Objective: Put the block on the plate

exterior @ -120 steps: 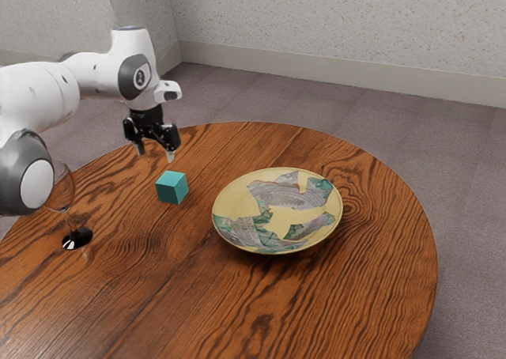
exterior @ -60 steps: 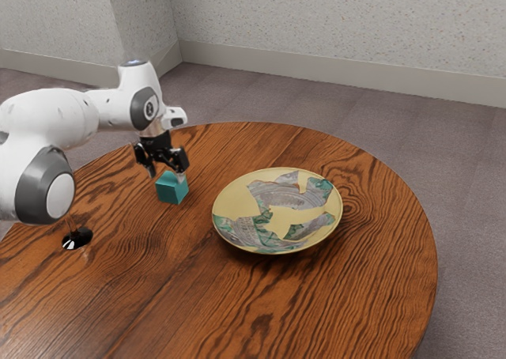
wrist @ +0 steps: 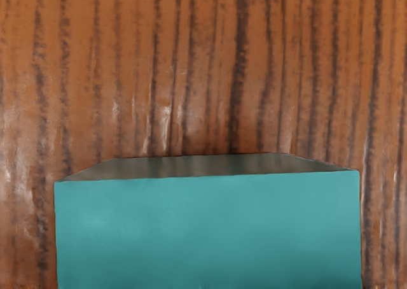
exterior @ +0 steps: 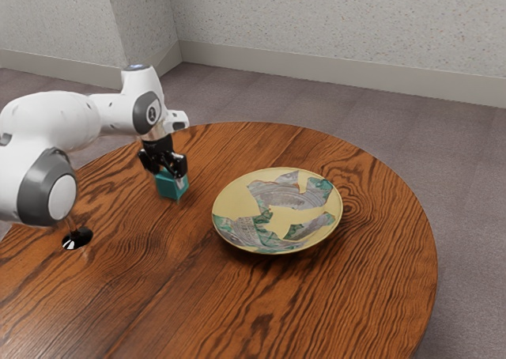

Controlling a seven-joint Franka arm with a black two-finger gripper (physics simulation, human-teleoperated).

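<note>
Teal block [exterior: 167,187] — plain, smooth-faced, square-cornered, straight-edged

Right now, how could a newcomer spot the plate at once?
Start with the big round wooden table. On it, toward the exterior view's right from the small block, lies the plate. Unlike that plain teal cube, it is broad, round and yellow, patched with grey and green.
</note>
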